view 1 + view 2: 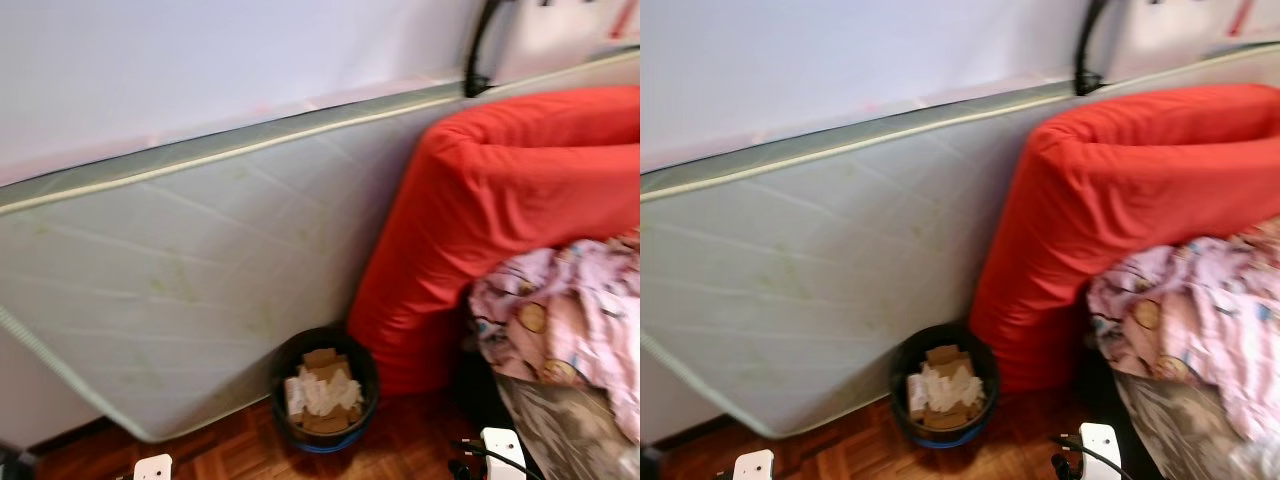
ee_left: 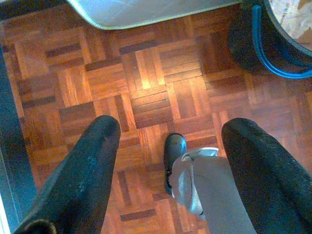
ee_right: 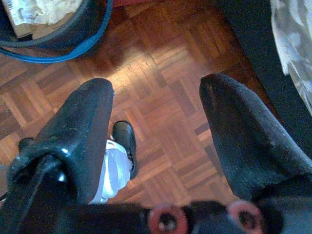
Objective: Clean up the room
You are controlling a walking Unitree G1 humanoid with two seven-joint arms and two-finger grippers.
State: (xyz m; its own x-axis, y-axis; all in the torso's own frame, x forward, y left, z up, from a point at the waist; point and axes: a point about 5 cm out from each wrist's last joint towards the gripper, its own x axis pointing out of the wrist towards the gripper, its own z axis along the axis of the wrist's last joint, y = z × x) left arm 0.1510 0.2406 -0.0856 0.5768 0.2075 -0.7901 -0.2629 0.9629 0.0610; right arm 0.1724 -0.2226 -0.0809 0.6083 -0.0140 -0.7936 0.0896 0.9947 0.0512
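Left wrist view | left gripper (image 2: pixel 168 146) fingers apart (empty) | above floor (image 2: pixel 146 83)

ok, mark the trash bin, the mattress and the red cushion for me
trash bin (image 1: pixel 325 403), left eye view, on the paper and cardboard filling it
mattress (image 1: pixel 180 290), left eye view, middle of its quilted face
red cushion (image 1: pixel 500 200), left eye view, its upper front

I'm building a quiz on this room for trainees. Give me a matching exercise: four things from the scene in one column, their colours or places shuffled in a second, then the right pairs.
Things:
1. mattress
2. cushion
3. bin
4. blanket

Descriptions:
A. red
B. pink, patterned
C. pale, leaning on the wall
D. black, holding paper and cardboard

Pairs: 1-C, 2-A, 3-D, 4-B
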